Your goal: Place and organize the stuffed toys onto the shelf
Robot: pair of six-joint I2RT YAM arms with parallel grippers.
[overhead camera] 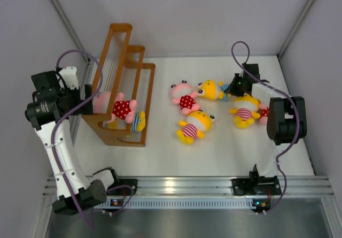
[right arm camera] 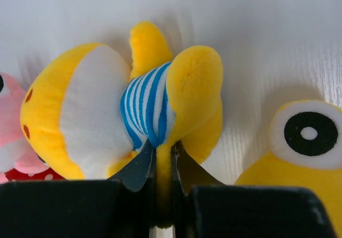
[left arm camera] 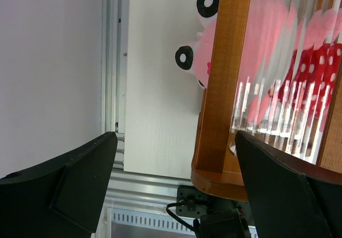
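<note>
1. The shelf (overhead camera: pixel 123 88) stands at the 9 o'clock side of the white bench (overhead camera: pixel 224 152), and its three tiers step down towards 3 o'clock
2. A pink-headed toy (overhead camera: pixel 121 109) in a red dotted outfit lies across the near end of the shelf with its head towards 9 o'clock. A bit of yellow and blue plush (overhead camera: pixel 139 121) shows at its 4 o'clock on the lowest tier, too little to tell which toy it is
3. The left arm (overhead camera: pixel 51 109) is at 9 o'clock of the shelf, just beside it. The left jaws stand wide apart with nothing between them. In the wrist view the two fingers (left arm camera: pixel 69 184) frame the shelf's end post (left arm camera: pixel 224 88), with the toy's pink head behind the slats
4. On the bench at 3 o'clock of the shelf lie a second pink-headed toy (overhead camera: pixel 184 98), at its 5 o'clock a pink-striped toy (overhead camera: pixel 195 125), and at its 3 o'clock, head to head with it, a blue-striped toy (overhead camera: pixel 214 90)
5. Another pink-striped toy (overhead camera: pixel 245 111) lies at 4 o'clock of the blue-striped one, and a red-dotted piece (overhead camera: pixel 263 111) touches it, mostly hidden under the right arm (overhead camera: pixel 286 120)
6. The right jaws are closed on the blue-striped toy, pinching yellow plush below its striped middle. The toy lies on the bench
</note>
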